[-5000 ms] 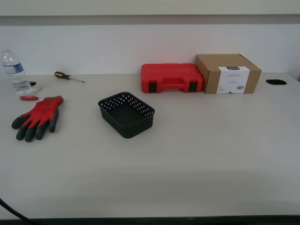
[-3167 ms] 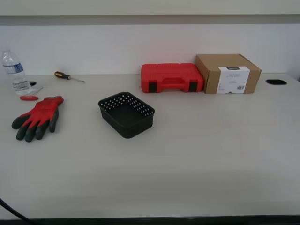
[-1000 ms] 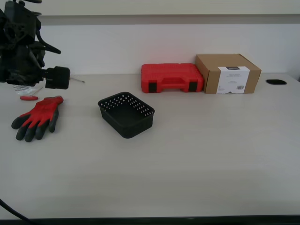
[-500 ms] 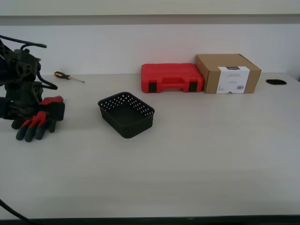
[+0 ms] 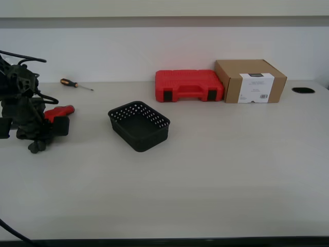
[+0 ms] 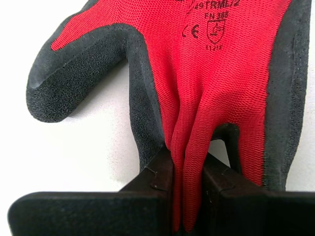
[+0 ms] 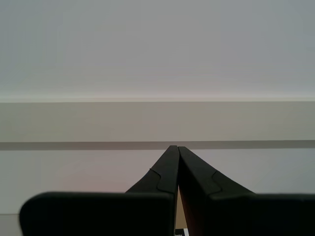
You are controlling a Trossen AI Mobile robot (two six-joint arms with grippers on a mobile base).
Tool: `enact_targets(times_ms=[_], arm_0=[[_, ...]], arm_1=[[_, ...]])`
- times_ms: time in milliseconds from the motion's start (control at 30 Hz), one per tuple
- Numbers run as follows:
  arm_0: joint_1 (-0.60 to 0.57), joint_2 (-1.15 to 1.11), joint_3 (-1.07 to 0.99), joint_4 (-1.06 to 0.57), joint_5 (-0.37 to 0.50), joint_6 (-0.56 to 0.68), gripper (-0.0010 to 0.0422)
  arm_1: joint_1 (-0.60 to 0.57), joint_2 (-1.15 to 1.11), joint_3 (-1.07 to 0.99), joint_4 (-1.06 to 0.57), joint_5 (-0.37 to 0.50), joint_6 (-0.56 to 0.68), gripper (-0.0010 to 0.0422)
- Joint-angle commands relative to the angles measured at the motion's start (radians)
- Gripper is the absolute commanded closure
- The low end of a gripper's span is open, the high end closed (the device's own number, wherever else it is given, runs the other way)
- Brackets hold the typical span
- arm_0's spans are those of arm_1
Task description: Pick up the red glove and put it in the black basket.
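The red glove [image 6: 216, 73], red knit with dark grey coated fingers, is bunched up on the white table. My first gripper [image 6: 188, 172] is shut on a pinched fold of its red fabric. In the exterior view the first arm covers most of the glove [image 5: 60, 110] at that view's left, with my first gripper [image 5: 37, 141] low on the tabletop. The black basket [image 5: 139, 125] stands to the exterior view's right of the glove, with nothing in it. My second gripper [image 7: 177, 157] is shut on nothing, facing a pale wall, and does not show in the exterior view.
A red plastic case [image 5: 189, 85] and a cardboard box [image 5: 250, 81] stand at the back of the table. A screwdriver [image 5: 75, 84] lies at the back, toward the exterior view's left. A dark hole [image 5: 302, 90] sits at that view's far right.
The first arm came in from the exterior view's left, dropped onto the glove and shut on its fabric. The glove has bunched under the arm. The basket has not moved.
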Motion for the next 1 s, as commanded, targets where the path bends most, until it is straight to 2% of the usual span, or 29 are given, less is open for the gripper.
enact_targets(times_ms=[33,133,333,433,633,833,1000], arm_0=[[0.000,0.000,0.001,0.003,0.000,0.003,0.0412],[0.000,0.000,0.001,0.003,0.000,0.003,0.0412],[0.000,0.000,0.001,0.003,0.000,0.003,0.0412],[0.000,0.000,0.001,0.003,0.000,0.003,0.0412],[0.000,0.000,0.001,0.002,0.000,0.003,0.0412],[0.000,0.000,0.001,0.003,0.000,0.003,0.0412],[0.000,0.000,0.001,0.003,0.000,0.003,0.0412]], arm_1=[[-0.002,0.011,0.000,-0.038,0.078,0.000,0.0410],[-0.002,0.001,0.000,-0.101,0.087,-0.010,0.0413],[-0.004,-0.099,-0.004,-0.242,0.179,-0.049,0.0414],[-0.010,-0.203,-0.021,-0.306,0.186,-0.052,0.0414],[-0.051,-0.460,-0.138,-0.313,0.186,-0.074,0.0414],[-0.142,-0.640,-0.246,-0.341,0.221,-0.104,0.0414],[-0.246,-0.697,-0.266,-0.410,0.261,-0.097,0.0413]])
